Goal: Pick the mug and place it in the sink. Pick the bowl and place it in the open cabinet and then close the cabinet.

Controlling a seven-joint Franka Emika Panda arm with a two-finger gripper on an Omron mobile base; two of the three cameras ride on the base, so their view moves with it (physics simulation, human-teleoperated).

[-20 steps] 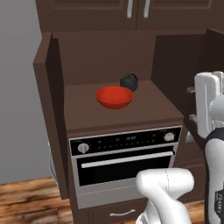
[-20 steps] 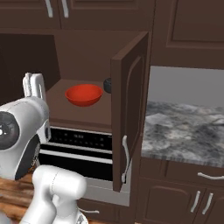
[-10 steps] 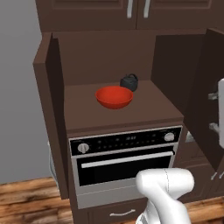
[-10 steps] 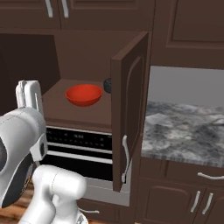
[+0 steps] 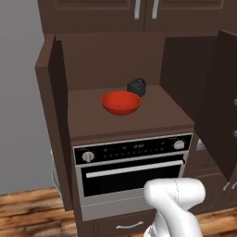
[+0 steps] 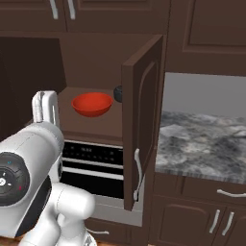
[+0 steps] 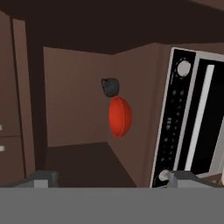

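Fingers (image 7: 107, 177) spread wide, hand rolled sideways facing bowl (image 7: 120, 116).

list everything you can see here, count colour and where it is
bowl: 1, bright red, on the floor of the open cabinet, upright
kettle-like object: 1, small, dark, just behind the bowl towards the back wall
cabinet: 1, dark brown, over the oven, both doors swung open
cabinet doors: 2, dark brown, one at each side; the right door has a silver bar handle
oven: 1, black front with silver trim and knobs, built in below the cabinet
upper cabinets: dark brown, shut, silver handles, above
countertop: 1, mottled grey stone, right of the oven
lower cabinets: dark brown, under the countertop
floor: wood planks
gripper: 1, dark tips, open, holding nothing
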